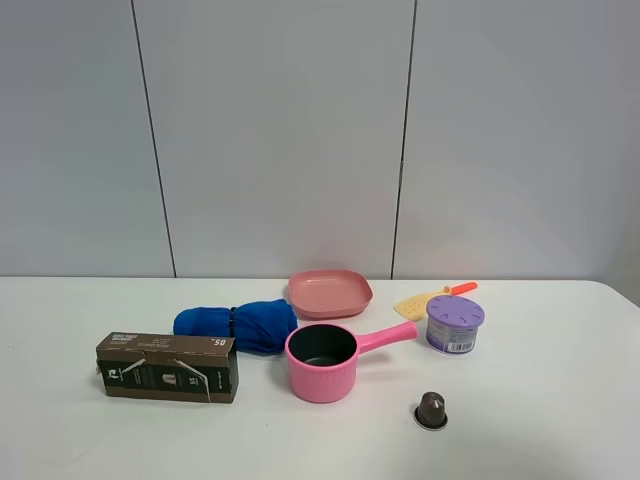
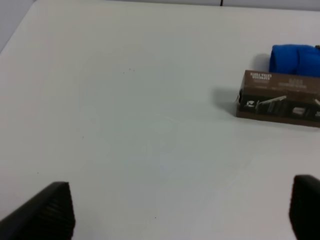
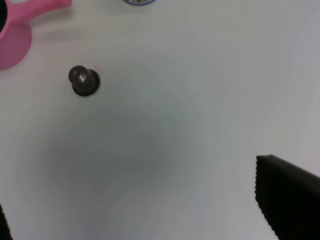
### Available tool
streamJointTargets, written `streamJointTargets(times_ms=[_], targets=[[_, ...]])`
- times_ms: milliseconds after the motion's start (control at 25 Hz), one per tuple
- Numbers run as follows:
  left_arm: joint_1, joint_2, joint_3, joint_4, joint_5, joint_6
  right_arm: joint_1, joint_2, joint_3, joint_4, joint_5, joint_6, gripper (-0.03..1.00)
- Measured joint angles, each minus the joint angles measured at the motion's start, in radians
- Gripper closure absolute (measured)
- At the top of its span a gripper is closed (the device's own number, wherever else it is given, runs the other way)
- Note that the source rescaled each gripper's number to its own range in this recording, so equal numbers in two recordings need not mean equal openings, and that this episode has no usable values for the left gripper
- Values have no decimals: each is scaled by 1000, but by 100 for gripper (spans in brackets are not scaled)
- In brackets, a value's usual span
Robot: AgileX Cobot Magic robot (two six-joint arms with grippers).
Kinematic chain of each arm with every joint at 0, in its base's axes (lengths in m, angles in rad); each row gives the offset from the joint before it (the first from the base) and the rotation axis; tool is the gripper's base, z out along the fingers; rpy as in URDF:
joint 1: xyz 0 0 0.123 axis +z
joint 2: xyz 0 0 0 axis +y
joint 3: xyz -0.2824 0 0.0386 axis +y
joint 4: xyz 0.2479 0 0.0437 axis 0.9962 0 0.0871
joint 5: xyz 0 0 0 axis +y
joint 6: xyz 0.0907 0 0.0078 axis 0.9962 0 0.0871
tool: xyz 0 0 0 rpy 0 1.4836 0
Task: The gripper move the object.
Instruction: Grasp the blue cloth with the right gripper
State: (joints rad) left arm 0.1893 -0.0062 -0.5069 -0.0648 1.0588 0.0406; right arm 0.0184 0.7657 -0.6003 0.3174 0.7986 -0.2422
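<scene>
From my station, the left gripper (image 2: 180, 189) hangs high over bare white table (image 2: 125, 125) with its jaws spread wide and nothing between them. The right gripper (image 3: 132, 192) is likewise wide and empty, near the dark coffee capsule (image 3: 84, 80). Ahead of the left jaws lies the brown cardboard box (image 2: 280, 96), and directly behind it the blue fabric bundle (image 2: 295, 60). From the high camera, that bundle (image 1: 237, 325) lies on the left half of the table, its long axis running side to side, one end close against the pink saucepan (image 1: 322, 362). I judge the left arm nearer; it must reach over the box (image 1: 168, 367) and close across the bundle's cinched middle.
</scene>
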Motion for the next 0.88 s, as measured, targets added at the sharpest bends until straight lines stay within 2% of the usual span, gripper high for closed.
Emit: streamJointTargets(times_ms=[200, 480, 880], targets=[[0, 0, 0, 0, 0, 0, 10, 224, -88, -3, -102, 36, -1], [0, 0, 0, 0, 0, 0, 129, 481, -228, -60, -183, 30, -3], [0, 0, 0, 0, 0, 0, 308, 747, -531, -115, -195, 26, -3]])
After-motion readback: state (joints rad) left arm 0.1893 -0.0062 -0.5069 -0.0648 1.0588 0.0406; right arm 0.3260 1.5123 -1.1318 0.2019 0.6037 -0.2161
